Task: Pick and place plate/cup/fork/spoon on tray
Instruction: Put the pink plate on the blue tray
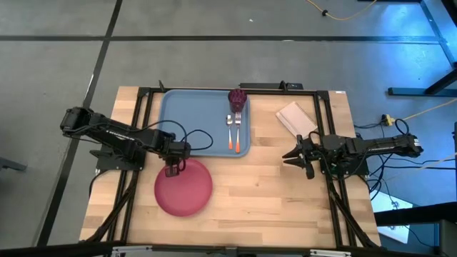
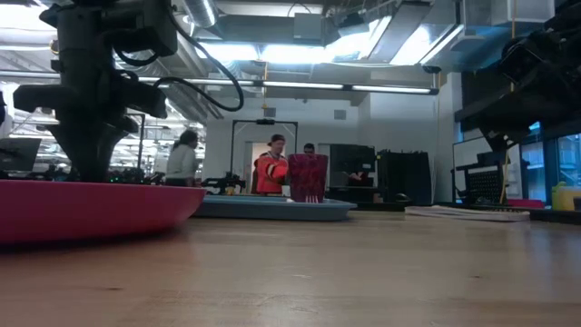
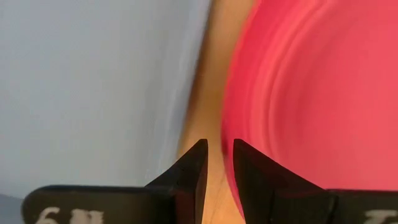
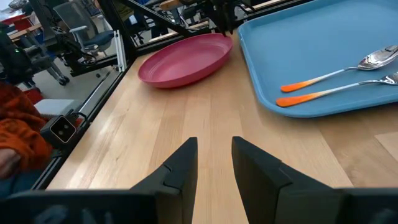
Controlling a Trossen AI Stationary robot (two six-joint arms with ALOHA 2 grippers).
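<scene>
The pinkish-red plate (image 1: pixel 184 189) lies flat on the wooden table, just near of the light-blue tray (image 1: pixel 193 118). The maroon cup (image 1: pixel 238 98) stands upright at the tray's far right corner. The spoon (image 4: pixel 336 71) and the fork (image 4: pixel 339 90) lie side by side on the tray's right part, orange handles toward the near edge. My left gripper (image 1: pixel 171 170) points down over the plate's far rim, its fingers a little apart. My right gripper (image 1: pixel 287 154) hovers at the table's right, open and empty, fingers pointing toward the plate. My left gripper (image 3: pixel 220 143) comes at the plate's far rim (image 3: pixel 229 124) from above, pointing down. One finger stands over the plate's inside and the other over the bare wood between plate and tray. I cannot tell whether the fingers touch the rim. The plate rests on the table.
A pale folded napkin (image 1: pixel 296 116) lies on the table to the right of the tray. A black frame runs around the table's working area. Bare wood lies between the plate and my right gripper. People stand in the room behind the table, in the low view.
</scene>
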